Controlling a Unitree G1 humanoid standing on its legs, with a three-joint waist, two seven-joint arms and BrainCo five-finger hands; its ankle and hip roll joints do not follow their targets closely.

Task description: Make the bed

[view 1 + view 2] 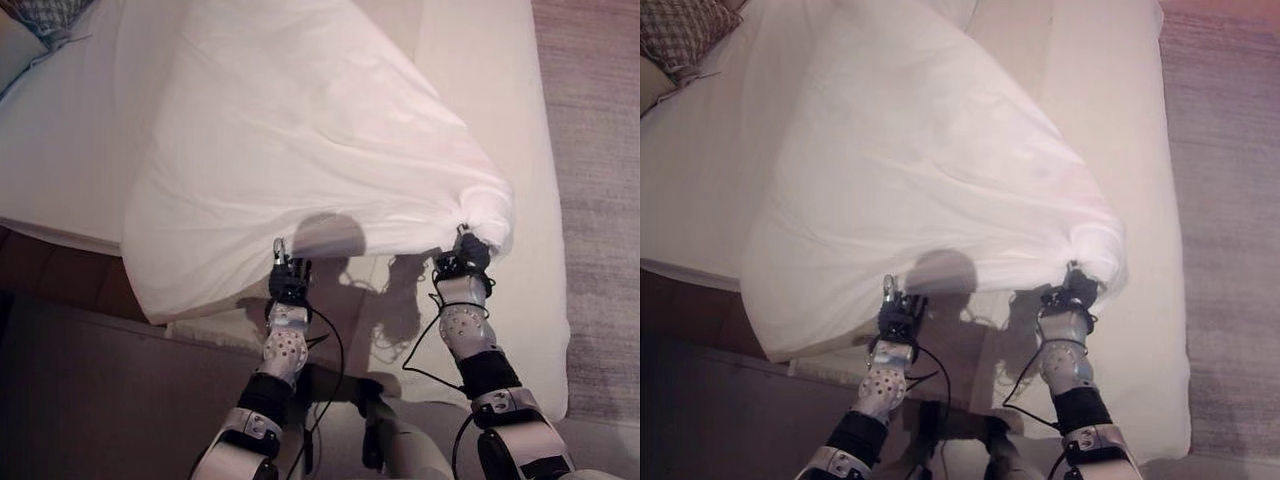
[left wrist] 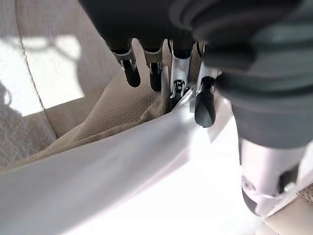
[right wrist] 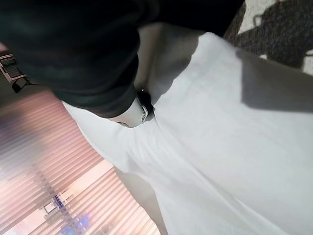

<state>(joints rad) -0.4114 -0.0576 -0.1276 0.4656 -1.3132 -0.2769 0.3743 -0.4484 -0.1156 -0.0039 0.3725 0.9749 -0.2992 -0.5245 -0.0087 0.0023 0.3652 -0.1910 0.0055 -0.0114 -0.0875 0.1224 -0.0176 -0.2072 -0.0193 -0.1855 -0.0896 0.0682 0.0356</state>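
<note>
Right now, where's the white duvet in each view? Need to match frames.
Left eye view: white duvet spread mid-frame, bunched corner at the right hand.
Right eye view: same, mid-frame.
Left wrist view: its edge runs past the left hand.
Right wrist view: it spans most of the frame.
Shared landmark: the bunched corner.

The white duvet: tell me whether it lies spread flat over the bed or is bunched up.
Bunched and lifted, not flat. The white duvet billows over the mattress, its corner gathered in the right hand; the left hand is open at its near edge.
</note>
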